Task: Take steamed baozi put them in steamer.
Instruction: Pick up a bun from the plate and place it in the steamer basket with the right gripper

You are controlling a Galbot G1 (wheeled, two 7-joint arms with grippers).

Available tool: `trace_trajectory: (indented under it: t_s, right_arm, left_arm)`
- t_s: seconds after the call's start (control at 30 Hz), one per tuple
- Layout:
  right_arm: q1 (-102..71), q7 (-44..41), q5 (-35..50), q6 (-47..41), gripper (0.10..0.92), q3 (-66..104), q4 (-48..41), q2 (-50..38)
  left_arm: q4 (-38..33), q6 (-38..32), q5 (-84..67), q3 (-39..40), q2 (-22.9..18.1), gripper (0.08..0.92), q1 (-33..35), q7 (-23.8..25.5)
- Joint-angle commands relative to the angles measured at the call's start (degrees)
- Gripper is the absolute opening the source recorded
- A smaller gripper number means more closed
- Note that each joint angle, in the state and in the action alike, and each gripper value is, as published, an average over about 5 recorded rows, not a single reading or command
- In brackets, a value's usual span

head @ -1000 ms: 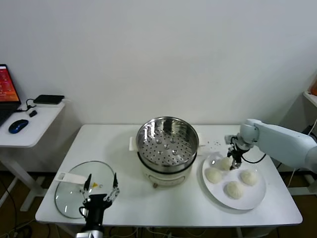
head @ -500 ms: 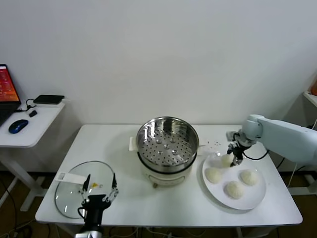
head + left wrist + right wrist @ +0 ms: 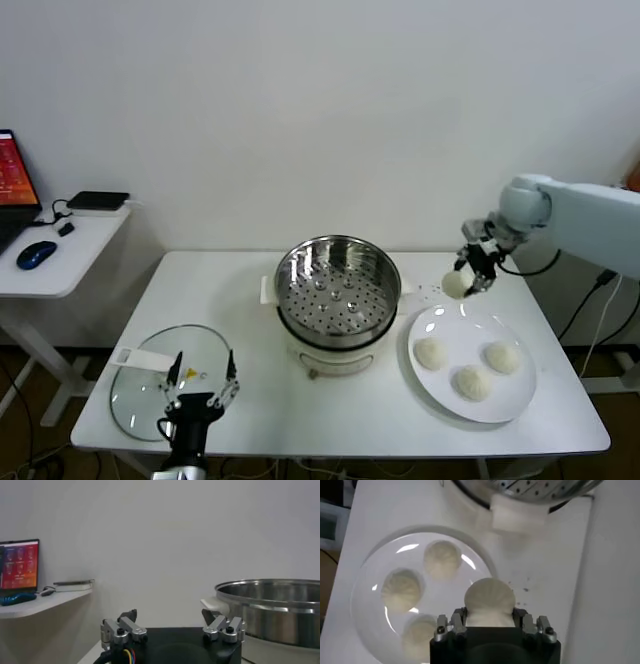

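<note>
One steamed baozi [image 3: 456, 285] is clamped in the right gripper [image 3: 470, 272], held above the table between steamer [image 3: 338, 290] and plate [image 3: 503, 400] (three remain there). Soft dough could be squashed or slip during carry. The left gripper [image 3: 203, 385] is parked, jaws apart.

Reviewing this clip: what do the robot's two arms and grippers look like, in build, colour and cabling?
The right arm has smooth white rounded casing with a black cable looping beneath it. The right gripper is small, dark and metallic. The left gripper has a black body, two silver metal finger blocks with black screws, and coloured wires at its base.
</note>
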Motion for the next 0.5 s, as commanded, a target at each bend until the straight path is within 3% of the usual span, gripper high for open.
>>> trace_trajectory:
  t_s: [0.03,0.37,0.5]
  right_arm:
    - [9.0,-1.28,1.79,6.04,0.611,-0.43,0.35,4.53]
    - [10.85,-1.22,5.55,15.26,0.619,-0.93,2.94,15.63]
    - [8.8,-1.6,1.21,21.69,0.63,-2.59,0.03,20.75]
  left_arm:
    - [0.14,-0.1,0.03,0.04,-1.28,0.823,0.01,0.1]
    - [0.71,-0.55,-0.18,-0.04,-0.92,0.823,-0.1,0.03]
    - [0.72,-0.77,-0.23,-0.03,-0.76,0.823,-0.06,0.03]
